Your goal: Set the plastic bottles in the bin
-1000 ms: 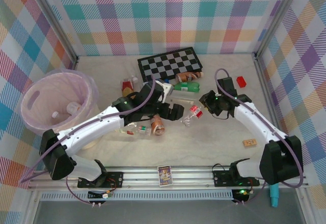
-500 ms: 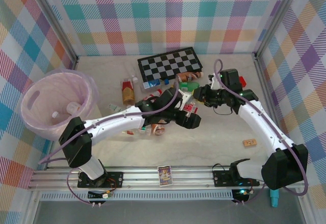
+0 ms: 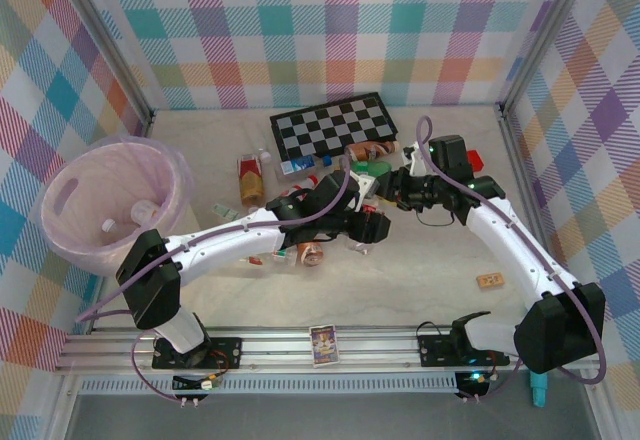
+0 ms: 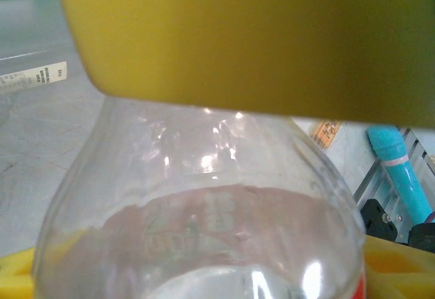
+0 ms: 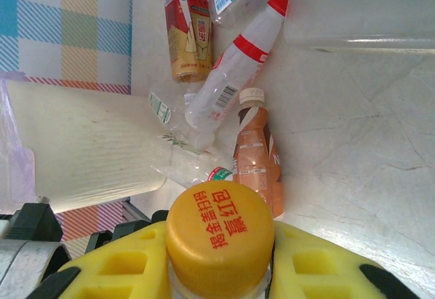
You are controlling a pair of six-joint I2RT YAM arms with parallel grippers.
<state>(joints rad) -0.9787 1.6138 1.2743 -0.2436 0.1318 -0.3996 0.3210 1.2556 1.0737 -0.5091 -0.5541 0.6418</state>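
Note:
A clear bottle [image 4: 204, 177] with a red label and a yellow cap [image 5: 219, 234] hangs over mid-table between both arms. My right gripper [image 5: 219, 261] is shut on its cap and neck. The left gripper [image 4: 204, 272] sits around the bottle's body, a yellow pad [image 4: 401, 265] pressed against each side. In the top view the left gripper [image 3: 365, 228] lies just in front of the right gripper [image 3: 385, 186]. The bin [image 3: 178, 175], cream with a pink liner, stands at far left with two bottles inside. Several more bottles lie on the table, among them a red-and-yellow one [image 3: 250, 178] and an orange-brown one [image 3: 312, 250].
A checkerboard [image 3: 335, 125] lies at the back with a brown bottle [image 3: 370, 148] and a green bottle [image 3: 372, 168] at its front edge. A red block [image 3: 474, 160] and a small wooden block [image 3: 489, 281] sit on the right. The bin's ribbed wall [image 5: 81, 149] shows behind the right gripper.
My left arm swung right to the lifted bottle and its jaws narrowed onto the body. The right gripper carried the bottle up and back, then held still.

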